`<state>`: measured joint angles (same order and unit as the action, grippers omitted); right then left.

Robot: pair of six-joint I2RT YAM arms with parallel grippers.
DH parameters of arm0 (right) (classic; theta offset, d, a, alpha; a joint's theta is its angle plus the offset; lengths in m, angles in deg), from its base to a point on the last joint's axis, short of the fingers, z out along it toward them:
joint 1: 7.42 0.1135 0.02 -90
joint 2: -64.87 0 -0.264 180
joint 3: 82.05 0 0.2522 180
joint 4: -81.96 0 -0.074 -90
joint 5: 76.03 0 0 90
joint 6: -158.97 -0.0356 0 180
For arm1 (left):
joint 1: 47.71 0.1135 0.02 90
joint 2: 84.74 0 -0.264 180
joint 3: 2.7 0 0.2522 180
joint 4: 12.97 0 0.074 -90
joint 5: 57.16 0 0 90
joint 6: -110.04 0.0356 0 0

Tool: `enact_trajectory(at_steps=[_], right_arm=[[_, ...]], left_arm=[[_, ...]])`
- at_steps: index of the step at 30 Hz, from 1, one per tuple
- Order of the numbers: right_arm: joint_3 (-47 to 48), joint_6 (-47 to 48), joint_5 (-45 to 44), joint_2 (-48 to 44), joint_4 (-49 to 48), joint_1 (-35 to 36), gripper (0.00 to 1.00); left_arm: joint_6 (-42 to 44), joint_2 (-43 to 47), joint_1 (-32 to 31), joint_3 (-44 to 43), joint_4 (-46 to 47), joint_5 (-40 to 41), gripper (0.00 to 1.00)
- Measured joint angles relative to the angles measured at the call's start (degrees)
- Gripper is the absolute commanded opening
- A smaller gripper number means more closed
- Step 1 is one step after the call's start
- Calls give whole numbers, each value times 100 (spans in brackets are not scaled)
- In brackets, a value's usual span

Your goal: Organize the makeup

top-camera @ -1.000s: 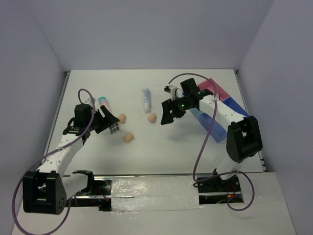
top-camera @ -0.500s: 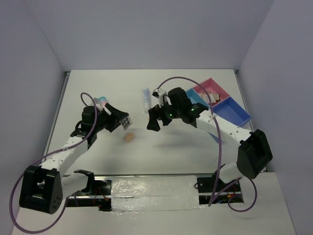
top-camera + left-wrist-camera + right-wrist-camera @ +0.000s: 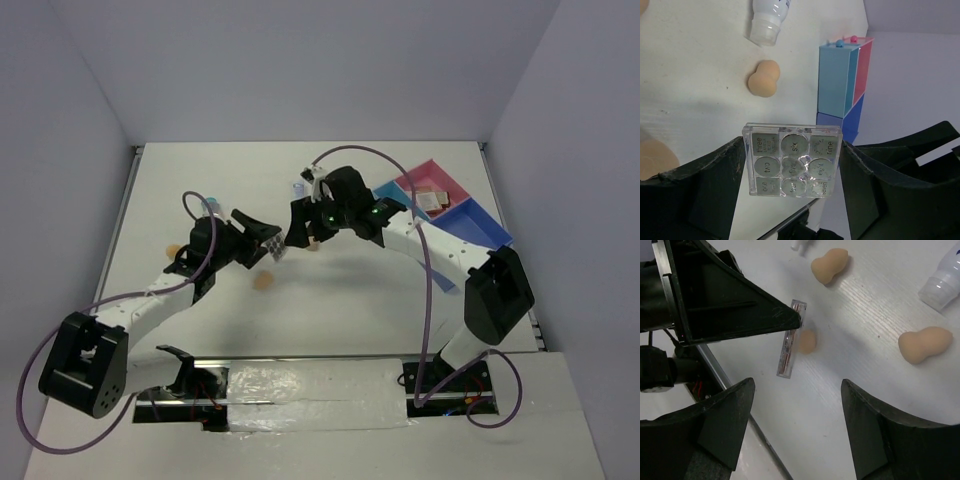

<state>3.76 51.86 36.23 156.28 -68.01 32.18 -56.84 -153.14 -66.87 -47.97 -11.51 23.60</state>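
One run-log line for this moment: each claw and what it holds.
left claw: shut on grey eyeshadow palette, above table | right claw: open, empty, facing palette | sponges: three on table

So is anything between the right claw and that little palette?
Nothing visible. The open right gripper faces the palette edge-on across clear air; the left gripper holds it by two sides, and the sponges lie below.

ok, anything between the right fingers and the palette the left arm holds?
Nothing: in the right wrist view only the table and a sponge lying on it show between the right fingers and the palette.
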Motion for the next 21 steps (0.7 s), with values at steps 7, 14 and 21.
enact_trajectory(at_steps=[7, 14, 21], right_arm=[[83, -221, -2, 238, -22, 57, 67], [96, -262, -2, 356, -24, 153, 59], [173, -245, -63, 605, -11, 184, 43]], left_arm=[[-297, -210, -186, -33, 260, 142, 0], [-461, -457, -297, -59, 511, 144, 0], [-564, -612, -380, -118, 640, 122, 0]])
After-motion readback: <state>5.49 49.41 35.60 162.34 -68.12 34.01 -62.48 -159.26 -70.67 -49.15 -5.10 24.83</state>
